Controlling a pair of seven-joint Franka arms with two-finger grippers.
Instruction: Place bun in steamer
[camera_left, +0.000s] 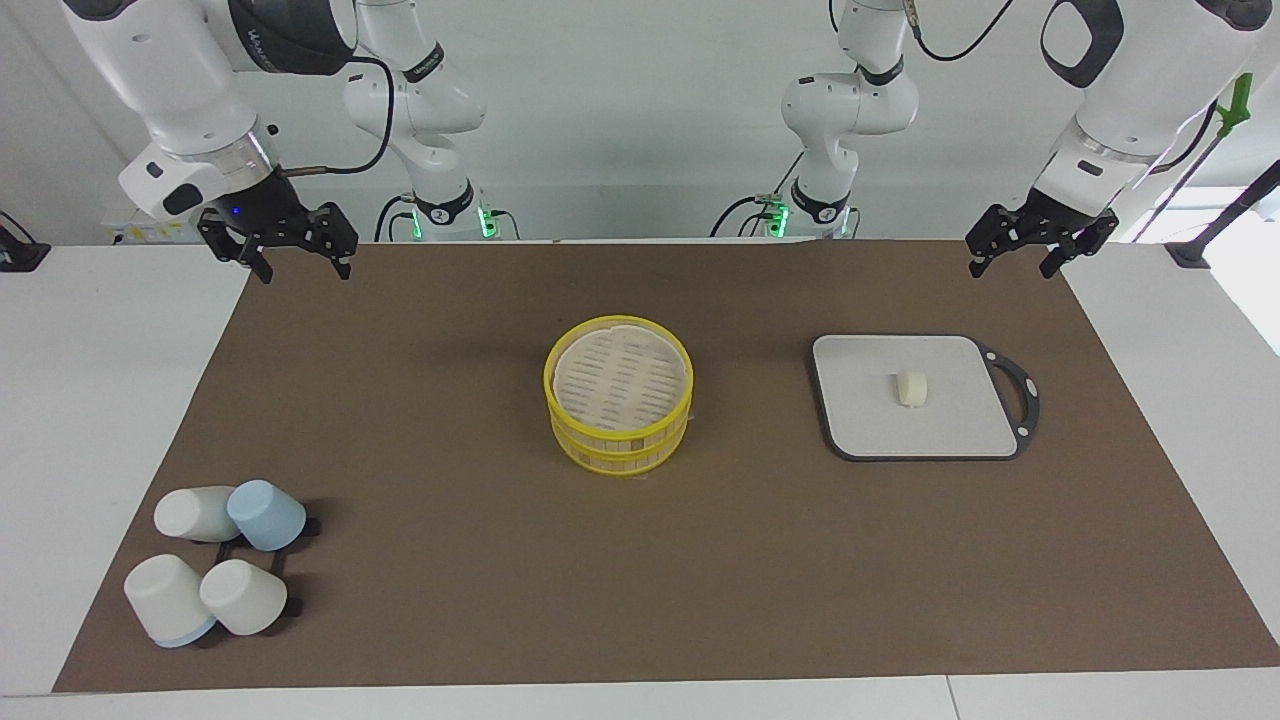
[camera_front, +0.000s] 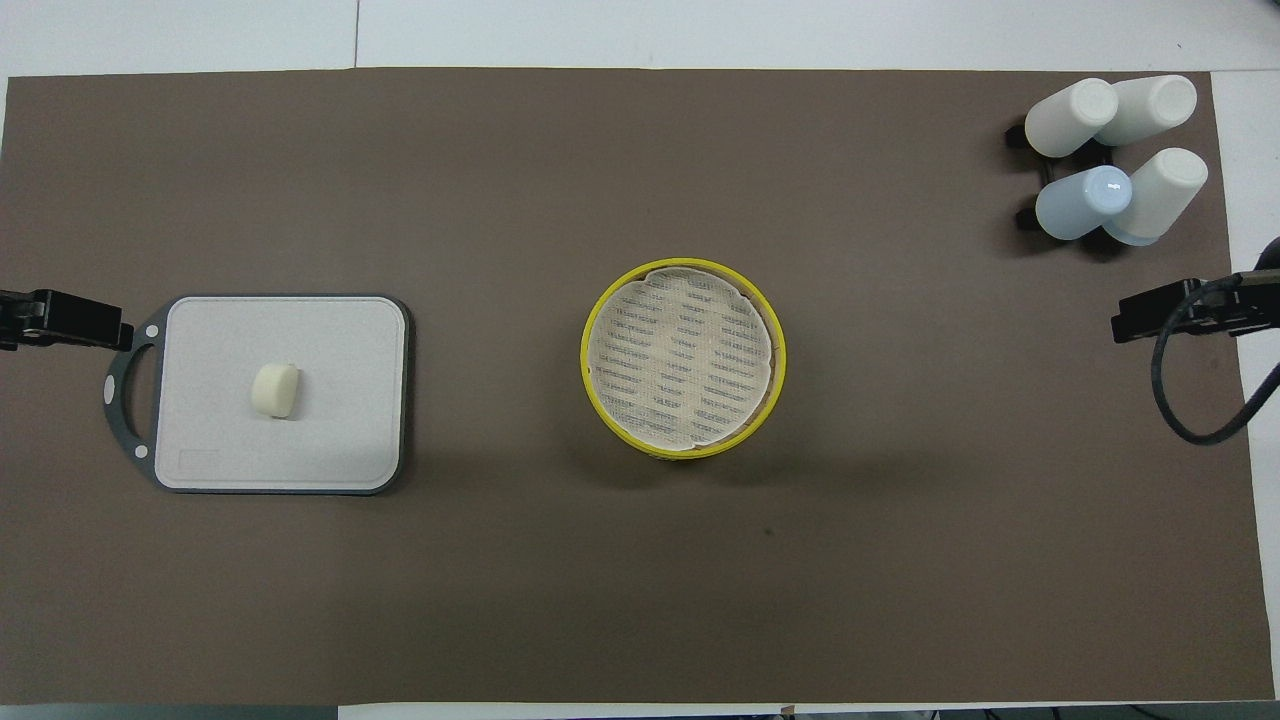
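I'm seeing both grippers getting clipped at the overhead edges, left gripper (camera_front: 60, 318) and right gripper (camera_front: 1190, 308), fingertips unreadable there.

Facing camera: high, looking toward the robots. Overhead camera: steeply downward, opposite heading. Both cover the whole brown rectangular table mat (camera_left: 500, 560) (camera_front: 900, 500).

Bright, even light; soft shadows

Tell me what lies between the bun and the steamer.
Only bare grey board and brown mat lie between the bun and the steamer. The overhead view shows it best.
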